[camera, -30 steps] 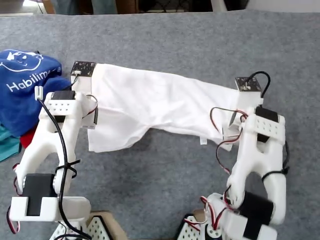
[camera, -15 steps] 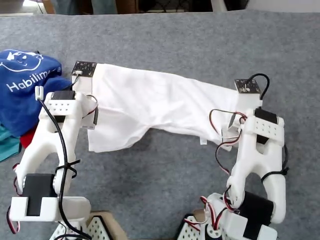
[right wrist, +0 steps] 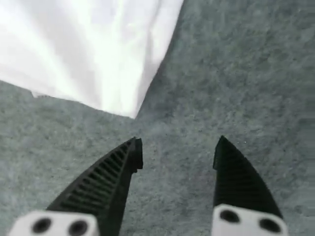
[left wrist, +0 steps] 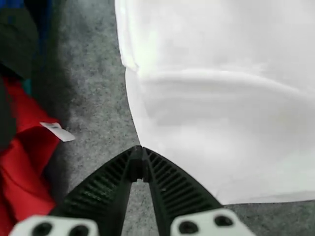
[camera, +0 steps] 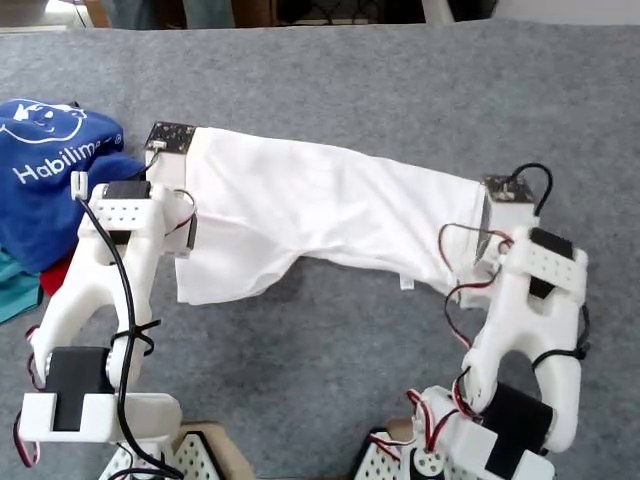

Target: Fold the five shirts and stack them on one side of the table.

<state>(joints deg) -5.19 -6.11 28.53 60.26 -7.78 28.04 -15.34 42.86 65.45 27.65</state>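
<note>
A white shirt [camera: 320, 210] lies spread across the grey table, wrinkled along its front edge. My left gripper [camera: 187, 232] sits at the shirt's left edge. Its own wrist view shows the left gripper [left wrist: 140, 153] shut, with its tips just over the white shirt's [left wrist: 211, 98] border. My right gripper [camera: 483, 240] is just off the shirt's right end. In the right wrist view it [right wrist: 177, 147] stands open over bare felt, and the white shirt's [right wrist: 98, 49] corner lies a little beyond the fingertips, untouched.
A heap of other shirts lies at the table's left edge: a blue one [camera: 50, 160] on top, red [camera: 55, 280] and teal [camera: 12, 292] under it. The red shirt [left wrist: 24, 167] lies close beside my left gripper. Bare grey felt [camera: 330, 340] stretches in front of the white shirt.
My right arm has shifted to the right, off the shirt's right end, and that end has stayed where it was. The left arm has kept still.
</note>
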